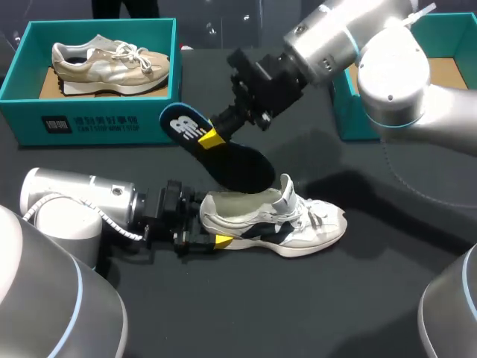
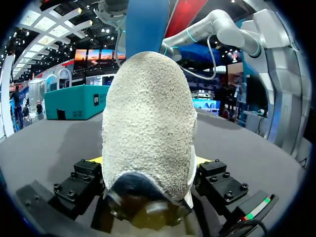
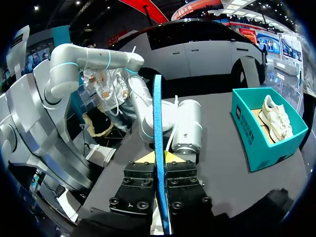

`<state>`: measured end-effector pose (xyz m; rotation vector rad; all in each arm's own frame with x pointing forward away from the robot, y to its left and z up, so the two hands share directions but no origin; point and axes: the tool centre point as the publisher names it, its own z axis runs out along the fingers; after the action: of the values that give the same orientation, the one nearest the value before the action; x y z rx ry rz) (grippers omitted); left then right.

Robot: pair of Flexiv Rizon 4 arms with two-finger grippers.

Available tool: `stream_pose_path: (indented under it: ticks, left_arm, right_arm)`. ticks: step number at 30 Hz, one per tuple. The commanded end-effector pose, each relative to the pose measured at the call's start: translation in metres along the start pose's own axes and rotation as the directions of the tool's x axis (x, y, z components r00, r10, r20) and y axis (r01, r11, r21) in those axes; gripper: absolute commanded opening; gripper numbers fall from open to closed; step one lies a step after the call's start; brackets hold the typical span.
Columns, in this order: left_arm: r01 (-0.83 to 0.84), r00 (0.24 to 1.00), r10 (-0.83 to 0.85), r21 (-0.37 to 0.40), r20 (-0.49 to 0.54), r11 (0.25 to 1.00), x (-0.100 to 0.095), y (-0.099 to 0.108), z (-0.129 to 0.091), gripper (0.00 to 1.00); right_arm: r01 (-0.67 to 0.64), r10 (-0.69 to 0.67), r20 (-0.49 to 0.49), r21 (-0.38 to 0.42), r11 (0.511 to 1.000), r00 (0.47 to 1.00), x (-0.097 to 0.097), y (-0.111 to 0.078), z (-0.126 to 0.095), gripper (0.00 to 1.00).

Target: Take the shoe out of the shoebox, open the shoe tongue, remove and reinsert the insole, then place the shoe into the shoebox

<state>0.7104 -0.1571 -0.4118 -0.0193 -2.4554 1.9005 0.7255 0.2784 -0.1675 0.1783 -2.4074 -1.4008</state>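
Note:
A white and navy sneaker (image 1: pixel 298 224) stands upright on the black table, toe to the right. My left gripper (image 1: pixel 212 240) holds its heel, a finger on each side; the fuzzy heel (image 2: pixel 148 123) fills the left wrist view. The dark blue insole (image 1: pixel 223 153), with a white logo at its heel end, hangs tilted above the shoe's opening. My right gripper (image 1: pixel 211 138) is shut on its edge near the logo. In the right wrist view the insole (image 3: pixel 158 138) stands edge-on between the shut fingers. Its toe end reaches the shoe's collar.
A teal shoebox (image 1: pixel 97 123) at the back left holds a beige sneaker (image 1: pixel 112 63); the right wrist view shows this box (image 3: pixel 249 133) too. A second teal box (image 1: pixel 346 112) stands at the back right, partly behind my right arm.

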Motion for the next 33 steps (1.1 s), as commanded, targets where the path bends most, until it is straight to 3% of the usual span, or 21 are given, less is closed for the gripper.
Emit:
stream_pose_path:
  ticks: [1,10,17,20,22,33]
  left_arm:
    - [0.0,1.0,0.0,-0.001,0.0,1.0,-0.001,0.001,0.001,0.0]
    - [0.0,1.0,0.0,-0.001,0.0,1.0,-0.001,0.001,0.001,0.0]
    - [0.0,1.0,0.0,-0.001,0.0,1.0,-0.001,0.001,0.001,0.0]
    - [0.0,1.0,0.0,-0.001,0.0,1.0,-0.001,0.001,0.001,0.0]
    - [0.0,1.0,0.0,-0.001,0.0,1.0,-0.001,0.001,0.001,0.0]
    - [0.0,1.0,0.0,-0.001,0.0,1.0,-0.001,0.001,0.001,0.0]
  right_arm:
    - [0.092,-0.092,0.01,-0.215,0.972,0.996,0.014,-0.007,-0.017,0.0]
    - [0.092,-0.092,0.01,-0.215,0.972,0.996,0.014,-0.007,-0.017,0.0]
    - [0.146,-0.161,-0.018,-0.335,0.931,0.987,0.033,0.038,-0.052,0.0]
    - [0.089,-0.143,-0.085,-0.458,0.884,0.986,0.052,0.057,-0.077,0.0]
    - [0.056,-0.086,-0.05,-0.433,0.9,0.995,0.071,0.073,-0.097,0.0]
    - [0.056,-0.086,-0.05,-0.433,0.9,0.995,0.071,0.073,-0.097,0.0]
